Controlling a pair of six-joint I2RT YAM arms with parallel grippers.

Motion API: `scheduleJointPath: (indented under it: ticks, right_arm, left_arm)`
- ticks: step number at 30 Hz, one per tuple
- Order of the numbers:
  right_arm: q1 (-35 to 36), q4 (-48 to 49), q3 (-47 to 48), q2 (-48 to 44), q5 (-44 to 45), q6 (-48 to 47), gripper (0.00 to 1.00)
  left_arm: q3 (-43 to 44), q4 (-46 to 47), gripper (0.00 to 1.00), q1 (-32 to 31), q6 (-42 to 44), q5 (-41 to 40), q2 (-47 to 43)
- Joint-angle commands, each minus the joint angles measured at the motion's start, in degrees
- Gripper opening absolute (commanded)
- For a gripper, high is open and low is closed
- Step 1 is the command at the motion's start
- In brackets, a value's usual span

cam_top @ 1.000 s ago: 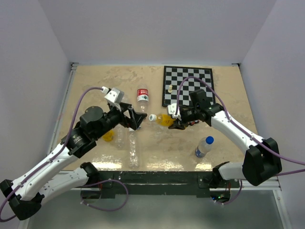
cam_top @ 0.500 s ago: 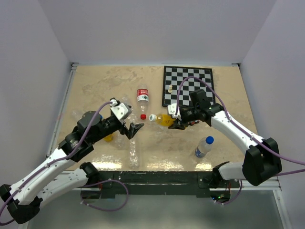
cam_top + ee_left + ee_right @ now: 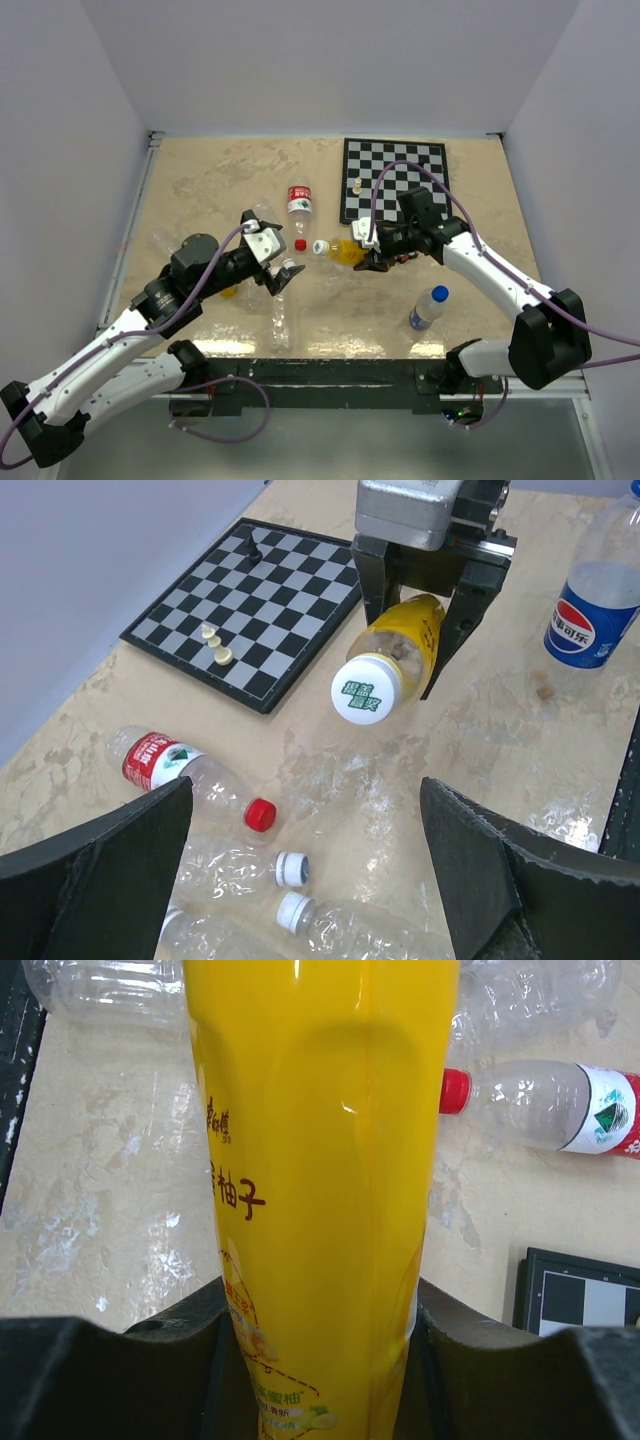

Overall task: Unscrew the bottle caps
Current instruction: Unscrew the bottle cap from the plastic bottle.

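The right tool (image 3: 405, 655) is clenched around the body of an orange-yellow bottle (image 3: 410, 630), one finger on each side. The bottle lies roughly level and appears raised off the table (image 3: 200, 190), in front of the chessboard's near edge. Its white cap (image 3: 363, 689), printed in green, is seated on the neck and faces the left tool (image 3: 278, 272).

The left tool is released: its jaws stand wide apart and grasp nothing. It hangs near the capped end of the held bottle, apart from it, above the unlabelled bottles (image 3: 330, 920) lying on the table.

A second orange-yellow bottle (image 3: 228, 290) lies on the table, largely hidden under the left arm; its cap cannot be seen. A clear bottle (image 3: 424, 312) with a blue-and-white label sits near the right arm, blue cap (image 3: 440, 293) in place.

A red-labelled bottle (image 3: 190, 775) with a red cap lies on its side between the two tools. The chessboard (image 3: 393, 180) sits at the far right of the table and carries a few pale chess pieces (image 3: 215, 645).
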Motion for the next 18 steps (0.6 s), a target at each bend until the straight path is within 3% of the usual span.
scheduleJointPath:
  ticks: [1, 18]
  right_arm:
    - [-0.05, -0.79, 1.07, -0.42, -1.98, -1.27, 0.00]
    - [-0.05, -1.05, 1.16, -0.59, -2.07, -1.53, 0.00]
  left_arm:
    - [-0.88, 3.12, 1.00, 0.13, 2.62, 2.68, 0.32]
    - [-2.02, 7.07, 0.99, 0.04, 9.21, 8.39, 4.71]
